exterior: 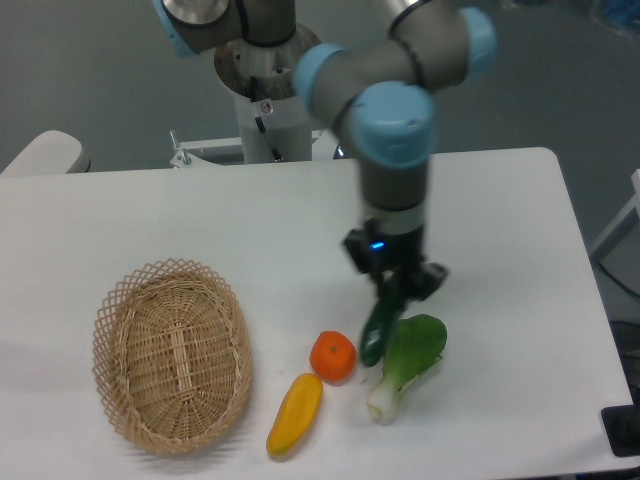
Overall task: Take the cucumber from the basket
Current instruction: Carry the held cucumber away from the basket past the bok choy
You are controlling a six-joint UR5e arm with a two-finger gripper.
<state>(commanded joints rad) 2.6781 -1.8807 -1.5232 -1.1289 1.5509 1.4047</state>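
The dark green cucumber [378, 328] hangs nearly upright from my gripper [392, 290], its lower end well above the table between the orange fruit and the bok choy. The gripper is shut on the cucumber's upper end. The oval wicker basket [172, 354] stands at the front left of the table, well to the left of the gripper, with nothing visible inside it.
An orange round fruit [333, 356] lies just left of the cucumber's tip. A bok choy [406, 364] lies just right of it. A yellow elongated pepper [294, 412] lies at the front. The arm's base [265, 90] stands at the table's back.
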